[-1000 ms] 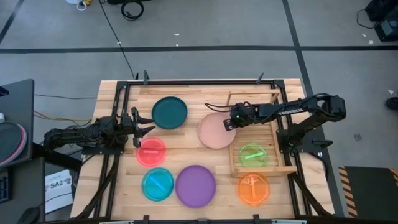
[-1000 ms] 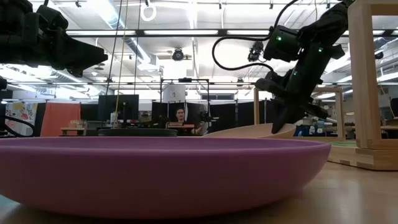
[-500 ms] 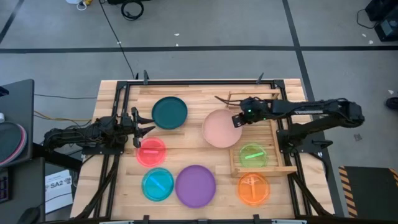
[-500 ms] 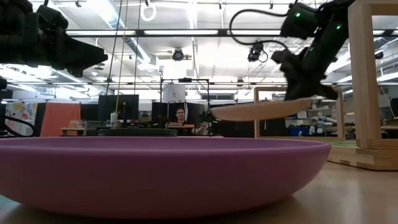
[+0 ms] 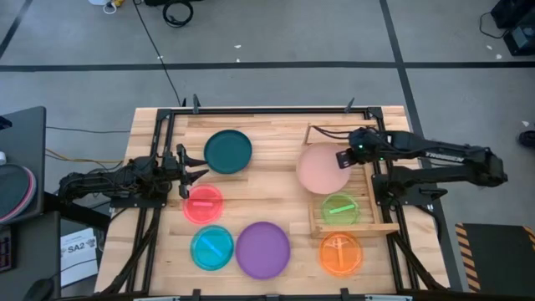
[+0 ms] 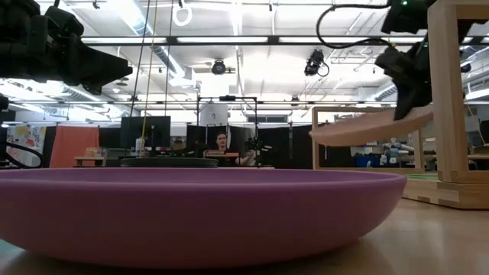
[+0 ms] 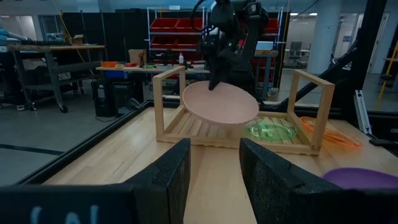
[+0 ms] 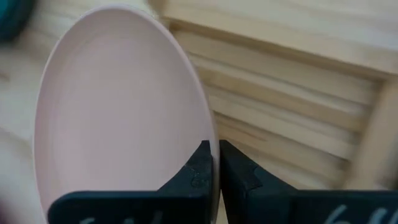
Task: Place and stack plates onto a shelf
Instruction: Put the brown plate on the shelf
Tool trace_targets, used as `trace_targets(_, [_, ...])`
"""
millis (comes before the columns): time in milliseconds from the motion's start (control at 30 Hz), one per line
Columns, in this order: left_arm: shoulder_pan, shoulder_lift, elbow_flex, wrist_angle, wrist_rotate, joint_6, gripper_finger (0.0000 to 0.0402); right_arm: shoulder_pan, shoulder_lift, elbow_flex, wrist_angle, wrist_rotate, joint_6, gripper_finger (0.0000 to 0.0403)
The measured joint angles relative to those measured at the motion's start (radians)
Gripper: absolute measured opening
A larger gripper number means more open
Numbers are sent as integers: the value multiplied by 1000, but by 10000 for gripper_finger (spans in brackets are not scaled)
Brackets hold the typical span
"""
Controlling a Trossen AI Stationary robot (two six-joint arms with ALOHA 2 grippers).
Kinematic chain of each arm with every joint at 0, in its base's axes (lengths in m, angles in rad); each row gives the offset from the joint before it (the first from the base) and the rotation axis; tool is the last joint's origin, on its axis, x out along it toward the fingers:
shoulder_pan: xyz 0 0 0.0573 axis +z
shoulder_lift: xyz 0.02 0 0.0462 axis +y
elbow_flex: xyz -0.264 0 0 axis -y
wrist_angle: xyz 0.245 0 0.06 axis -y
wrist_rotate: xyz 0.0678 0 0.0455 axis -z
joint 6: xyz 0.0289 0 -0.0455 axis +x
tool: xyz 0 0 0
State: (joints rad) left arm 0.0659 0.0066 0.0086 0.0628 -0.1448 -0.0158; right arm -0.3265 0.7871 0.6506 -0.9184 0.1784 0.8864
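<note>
My right gripper [image 5: 345, 156] is shut on the pale pink plate [image 5: 323, 168] and holds it in the air over the left rail of the light-wood shelf [image 5: 365, 180]. A translucent green plate [image 5: 338, 207] lies on the slats at the shelf's near end. The dark teal plate [image 5: 227, 151], red-pink plate [image 5: 203, 203], cyan plate [image 5: 211, 247], purple plate [image 5: 262, 248] and orange plate [image 5: 340, 253] lie flat on the table. My left gripper [image 5: 194, 167] is open and hovers between the teal and red-pink plates. My right gripper pinches the pink plate's rim [image 8: 207, 127] on its right side, one finger [image 8: 199, 169] over the inside face and one beneath. The fingers slant down from the table's right. The plate is lifted clear and slightly tilted [image 6: 370, 128], its far part reaching left past the shelf's rail.
The shelf's upright posts and rails [image 7: 306, 106] stand around the slatted base [image 8: 280, 93]. The slats on the shelf's far half lie bare under the pink plate. The purple plate [image 6: 191, 210] fills the low view's foreground. A person [image 6: 221, 145] sits far behind the table.
My right gripper has lifted the pink plate off the table and carried it up and toward the table's right, from the table's middle to over the shelf's left rail. The plate's low edge has come clear of the table. The left arm has kept still.
</note>
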Motion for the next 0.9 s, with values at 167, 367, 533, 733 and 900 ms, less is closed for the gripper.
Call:
trace_targets(167, [0,0,0,0,0,0,144,-17,-29,0,-112,92,0,20])
trace_targets(367, [0,0,0,0,0,0,144,-35,-29,0,-173,166,0,20])
trace_targets(533, [0,0,0,0,0,0,144,-45,-26,0,-173,191,0,20])
trace_targets(733, [0,0,0,0,0,0,144,-44,-11,-5,-166,195,1,20])
trace_targets(900, [0,0,0,0,0,0,144,-44,13,-38,-159,194,4,20])
